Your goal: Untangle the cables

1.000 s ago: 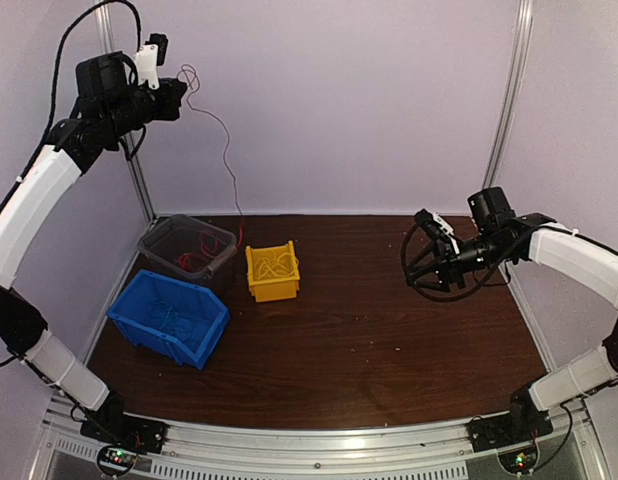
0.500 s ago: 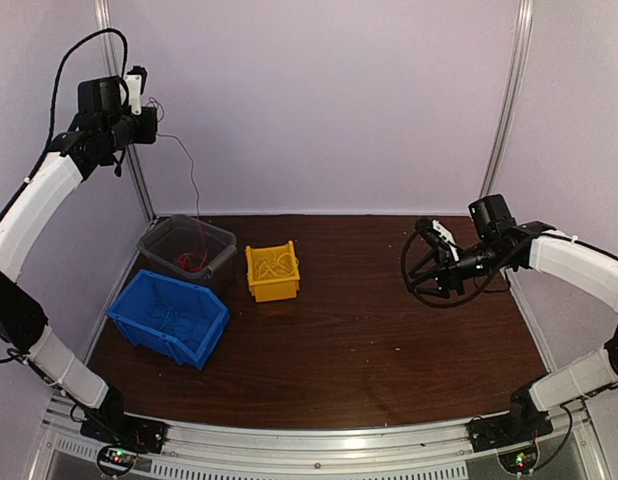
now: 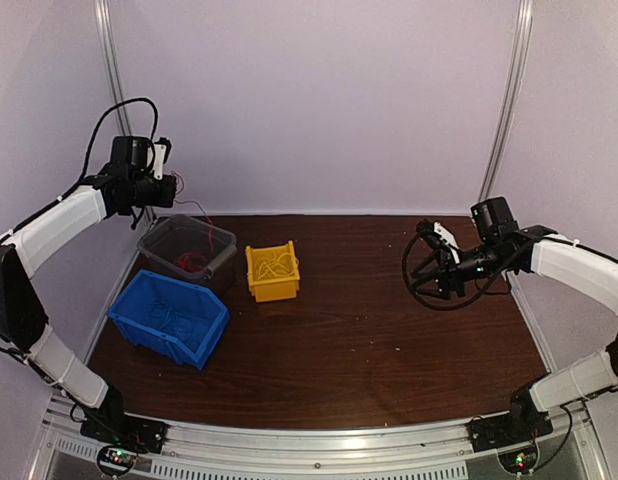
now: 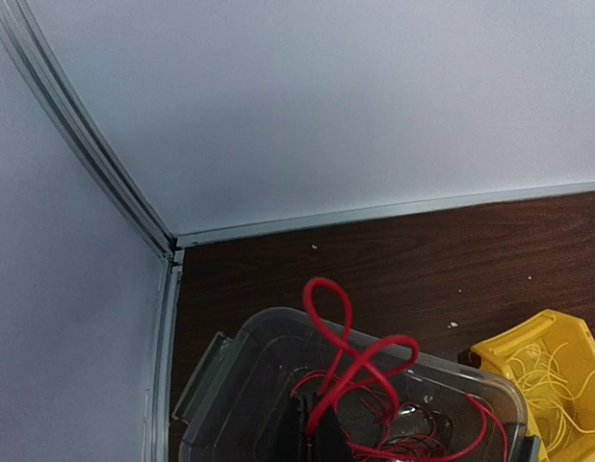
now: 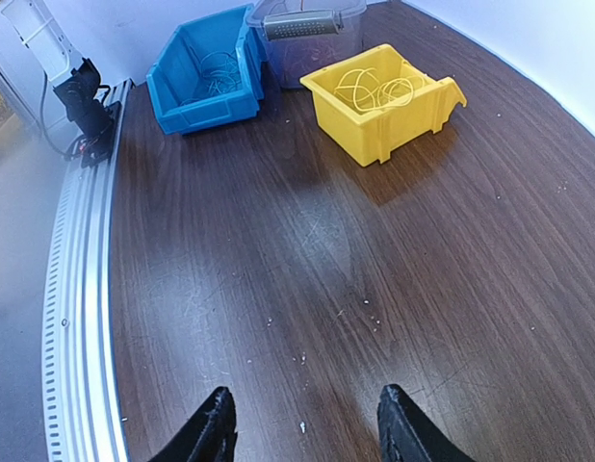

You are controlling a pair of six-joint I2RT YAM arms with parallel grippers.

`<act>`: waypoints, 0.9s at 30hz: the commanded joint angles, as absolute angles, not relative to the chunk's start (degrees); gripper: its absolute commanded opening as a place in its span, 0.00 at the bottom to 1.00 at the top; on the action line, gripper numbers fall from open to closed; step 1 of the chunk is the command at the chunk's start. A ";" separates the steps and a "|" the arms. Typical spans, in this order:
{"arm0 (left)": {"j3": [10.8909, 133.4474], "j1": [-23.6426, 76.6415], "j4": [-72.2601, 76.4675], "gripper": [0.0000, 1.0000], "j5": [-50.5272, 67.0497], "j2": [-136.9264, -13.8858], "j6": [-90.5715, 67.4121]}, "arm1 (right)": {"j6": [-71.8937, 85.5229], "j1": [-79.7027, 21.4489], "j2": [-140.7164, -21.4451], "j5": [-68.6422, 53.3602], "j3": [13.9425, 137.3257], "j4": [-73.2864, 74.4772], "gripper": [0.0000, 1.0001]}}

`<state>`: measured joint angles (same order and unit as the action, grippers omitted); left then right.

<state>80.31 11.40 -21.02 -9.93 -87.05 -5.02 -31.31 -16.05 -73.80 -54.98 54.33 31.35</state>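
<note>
Item: red cable [image 4: 359, 359], one strand looped up out of the clear bin [image 4: 242, 339] at the far-left corner of the table [image 3: 369, 340], pinched tight in my left gripper [image 4: 312, 445]; the red tangle lies in that bin. Also: yellow cables [image 3: 274, 264] in the yellow bin [image 3: 272, 288]; blue cables [image 3: 174, 320] in the blue bin [image 3: 199, 338]. My right gripper [image 3: 434, 270] hangs half spread and empty near the right edge. I should lower the red cable into the clear bin and let go, watching for snags.

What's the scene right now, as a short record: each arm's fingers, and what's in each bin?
left fingers: shut on thin red cable, above clear plastic tub
right fingers: open, empty, above brown wooden table
clear plastic tub: red cable loops
yellow plastic bin: yellow cables
blue plastic bin: blue cables
</note>
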 commanded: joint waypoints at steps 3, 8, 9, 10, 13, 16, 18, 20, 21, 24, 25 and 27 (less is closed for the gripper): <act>77.59 11.43 -17.25 0.00 -5.03 -91.30 -8.63 | -31.03 -15.65 -72.77 -53.71 53.55 29.89 0.52; 75.73 11.48 -17.14 0.00 -5.04 -94.37 -10.83 | -29.89 -15.27 -72.68 -52.45 52.94 28.67 0.52; 75.30 11.43 -17.22 0.00 -5.71 -94.70 -10.83 | -29.88 -15.18 -72.74 -52.59 52.96 28.83 0.52; 74.79 11.43 -17.41 0.00 -5.94 -94.96 -10.95 | -29.84 -15.16 -72.77 -52.74 52.99 28.88 0.52; 73.34 11.45 -17.85 0.00 -5.60 -94.95 -11.82 | -29.88 -14.96 -72.60 -53.08 52.83 28.78 0.52; 72.91 11.45 -19.45 0.00 -4.21 -94.44 -12.92 | -29.88 -14.94 -72.83 -53.09 52.82 28.71 0.52; 72.90 11.49 -21.38 0.00 -3.36 -93.55 -13.90 | -30.04 -14.94 -72.98 -53.09 52.82 28.75 0.52; 71.79 11.43 -23.31 0.00 -1.61 -91.69 -15.78 | -30.14 -14.94 -73.12 -53.03 52.86 28.83 0.52; 70.53 11.43 -23.97 0.00 -0.35 -90.33 -16.57 | -30.15 -14.92 -73.12 -53.08 52.98 28.97 0.52; 66.61 11.43 -25.54 0.00 1.25 -86.61 -17.62 | -30.15 -14.94 -72.78 -53.08 52.92 28.94 0.52; 66.58 11.43 -26.59 0.01 0.93 -86.36 -17.43 | -30.08 -14.84 -72.70 -53.12 52.91 28.95 0.52; 67.78 11.43 -28.40 0.31 -2.31 -87.42 -16.71 | -29.98 -14.85 -72.60 -53.22 52.91 28.87 0.52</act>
